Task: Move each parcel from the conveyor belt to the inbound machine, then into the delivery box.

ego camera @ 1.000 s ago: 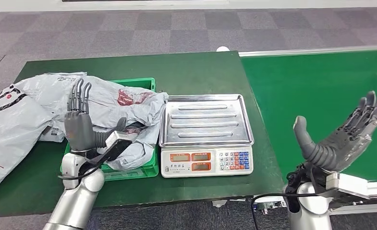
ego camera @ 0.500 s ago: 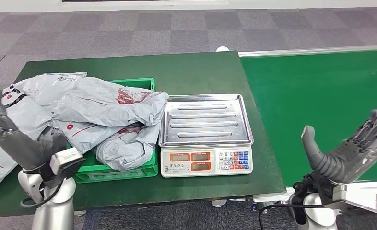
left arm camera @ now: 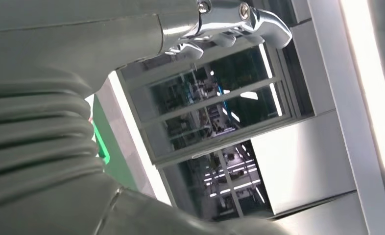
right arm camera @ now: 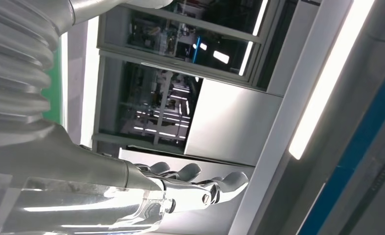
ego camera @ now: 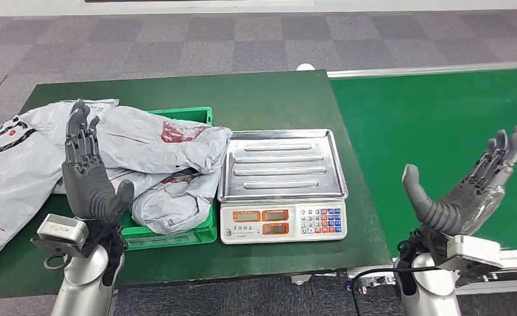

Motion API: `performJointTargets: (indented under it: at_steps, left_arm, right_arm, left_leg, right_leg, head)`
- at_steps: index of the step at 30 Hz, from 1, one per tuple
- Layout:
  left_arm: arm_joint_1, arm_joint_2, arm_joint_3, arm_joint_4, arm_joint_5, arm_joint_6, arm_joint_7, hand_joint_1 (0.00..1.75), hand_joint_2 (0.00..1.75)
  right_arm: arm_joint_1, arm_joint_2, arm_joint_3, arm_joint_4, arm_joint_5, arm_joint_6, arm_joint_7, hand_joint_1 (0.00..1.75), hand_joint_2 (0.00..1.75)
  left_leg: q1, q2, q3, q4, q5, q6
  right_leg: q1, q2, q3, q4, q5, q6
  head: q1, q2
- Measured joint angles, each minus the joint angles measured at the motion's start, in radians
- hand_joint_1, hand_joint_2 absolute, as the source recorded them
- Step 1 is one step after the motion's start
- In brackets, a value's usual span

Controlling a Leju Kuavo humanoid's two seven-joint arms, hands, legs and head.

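Observation:
Several grey plastic parcels (ego camera: pixel 144 141) lie heaped in and over the green delivery box (ego camera: pixel 191 232) at the table's left. The inbound machine, a scale with a bare steel tray (ego camera: pixel 281 164), stands beside the box. The green conveyor belt (ego camera: pixel 433 125) on the right carries no parcel. My left hand (ego camera: pixel 88 178) is raised upright in front of the box, fingers straight, holding nothing. My right hand (ego camera: pixel 466 191) hovers over the belt's near edge, palm up, fingers spread, empty. Both wrist views look at a wall with windows past each hand's fingers (left arm camera: pixel 229 24) (right arm camera: pixel 195 183).
A large grey parcel (ego camera: pixel 9 178) spills over the dark green table (ego camera: pixel 269 99) at the far left. Grey carpet floor lies beyond the table and belt. The table's back edge is bare.
My left hand swung out to the far left, then came back up in front of the box with fingers pointing upward. My right hand dipped and rose again slightly.

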Motion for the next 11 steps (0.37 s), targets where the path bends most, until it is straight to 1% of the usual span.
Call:
performJointTargets:
  at_steps: [4, 6, 8, 10, 11]
  left_arm:
    - [0.0, 0.007, -0.011, 0.003, 0.001, 0.0, 0.0, 0.0, 1.75]
    - [0.0, 0.008, -0.016, 0.004, 0.014, -0.018, 0.003, 0.0, 1.75]
    - [-0.003, 0.009, -0.022, 0.011, 0.057, -0.095, 0.024, 0.0, 1.75]
    - [-0.011, 0.004, -0.033, 0.038, 0.116, -0.212, 0.051, 0.0, 1.75]
    - [-0.014, 0.003, -0.036, 0.047, 0.131, -0.241, 0.057, 0.0, 1.75]
  right_arm:
    - [-0.005, 0.0, 0.0, 0.012, 0.0, 0.002, 0.0, 0.0, 1.75]
    - [-0.007, 0.0, 0.0, 0.017, 0.0, 0.009, 0.0, 0.0, 1.75]
    - [-0.012, 0.0, -0.004, 0.029, 0.002, 0.034, 0.005, 0.0, 1.75]
    - [-0.022, 0.0, -0.011, 0.053, 0.009, 0.069, 0.012, 0.0, 1.75]
    - [-0.025, 0.0, -0.013, 0.059, 0.012, 0.077, 0.014, 0.0, 1.75]
  left_leg:
    - [0.0, 0.0, 0.0, 0.0, 0.0, 0.0]
    - [0.0, 0.0, 0.0, 0.0, 0.0, 0.0]
    - [0.0, 0.0, 0.0, 0.0, 0.0, 0.0]
    - [0.0, 0.0, 0.0, 0.0, 0.0, 0.0]
    - [0.0, 0.0, 0.0, 0.0, 0.0, 0.0]
  right_leg:
    - [0.0, 0.0, 0.0, 0.0, 0.0, 0.0]
    - [0.0, 0.0, 0.0, 0.0, 0.0, 0.0]
    - [0.0, 0.0, 0.0, 0.0, 0.0, 0.0]
    - [0.0, 0.0, -0.001, 0.0, 0.0, 0.0]
    - [0.0, 0.0, 0.0, 0.0, 0.0, 0.0]
  head:
    - [0.0, 0.0]
    - [0.0, 0.0]
    - [0.0, 0.0]
    - [0.0, 0.0]
    - [0.0, 0.0]
